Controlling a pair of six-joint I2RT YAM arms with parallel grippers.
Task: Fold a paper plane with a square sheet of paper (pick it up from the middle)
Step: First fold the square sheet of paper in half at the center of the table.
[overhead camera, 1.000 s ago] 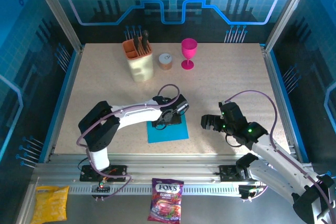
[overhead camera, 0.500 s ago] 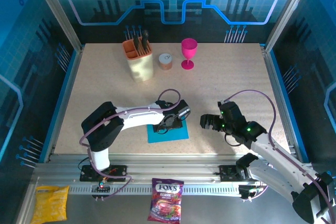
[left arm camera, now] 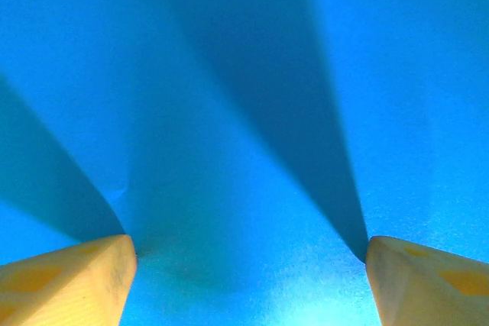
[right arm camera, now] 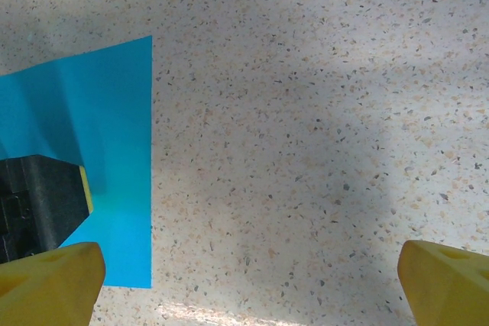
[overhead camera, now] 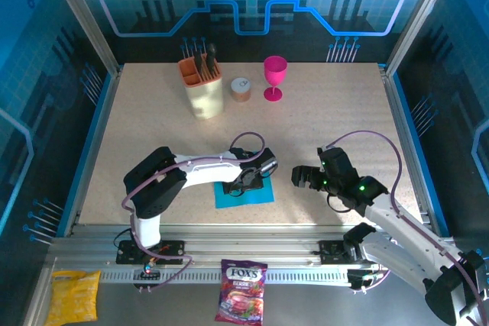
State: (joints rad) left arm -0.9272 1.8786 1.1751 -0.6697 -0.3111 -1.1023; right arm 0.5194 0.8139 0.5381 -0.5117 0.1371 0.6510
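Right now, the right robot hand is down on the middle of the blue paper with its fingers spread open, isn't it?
Not the right one: the left gripper is down on the middle of the square sheet of paper, fingers spread open. The top external view shows it; the right gripper hangs beside the sheet.

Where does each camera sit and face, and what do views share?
Top external: above, behind the bases, looking down at speckled table; both arms, left end effector, right end effector.
Left wrist: facing down, close on thin cyan-blue square sheet of paper; own yellow fingertips.
Right wrist: facing down at table, sheet's edge; own fingertips.
All share the sheet.
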